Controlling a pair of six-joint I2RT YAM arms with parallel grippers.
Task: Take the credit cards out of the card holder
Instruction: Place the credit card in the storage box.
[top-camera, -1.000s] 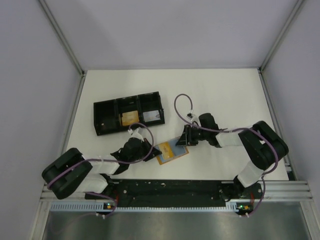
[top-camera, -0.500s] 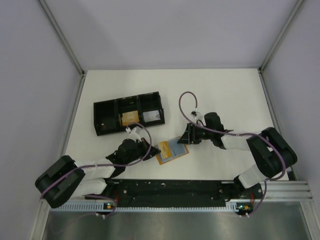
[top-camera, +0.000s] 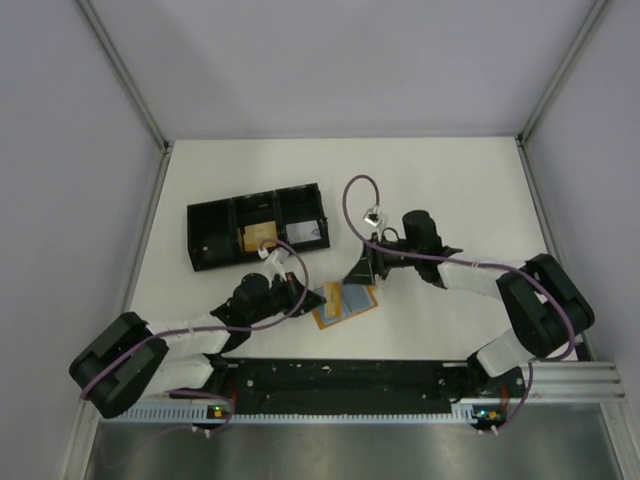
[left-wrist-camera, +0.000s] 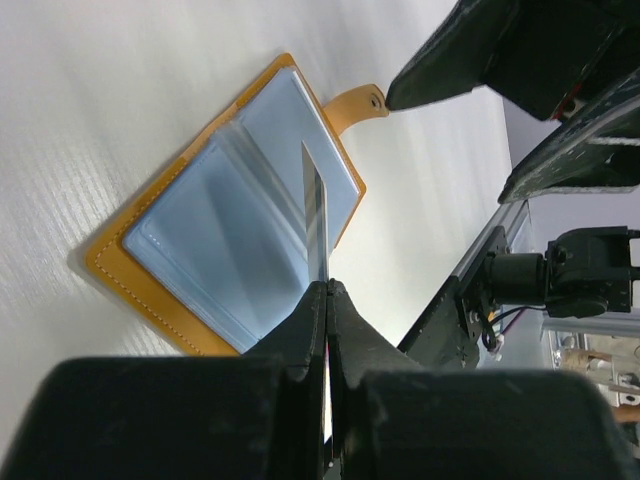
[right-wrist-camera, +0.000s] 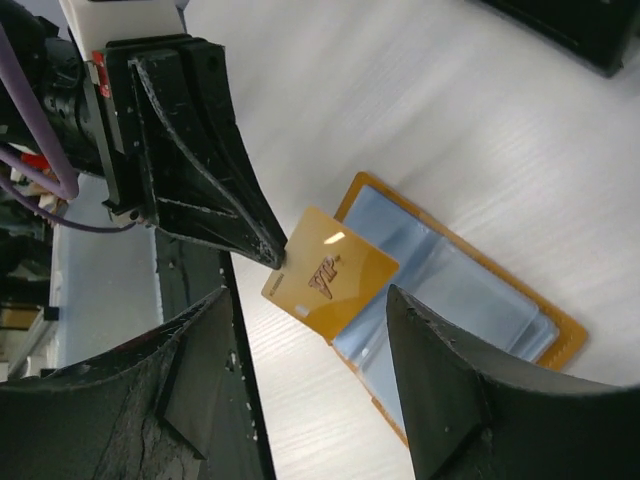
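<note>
Here, the white bench carries a black 3-compartment plastic tray at the upper left of centre in the top view. It has 1 gold card in its middle compartment and 1 pale card in the right one. Lower right of it, the flat orange-tan card holder lies open, clear blue-grey sleeves up and its small tab near the right pincer. That pincer's 2 fingers stand apart, gripping nothing. The left pincer is clamped on the edge of 1 thin gold credit card marked VIP, held on edge over the holder; I cannot tell whether they touch.
</note>
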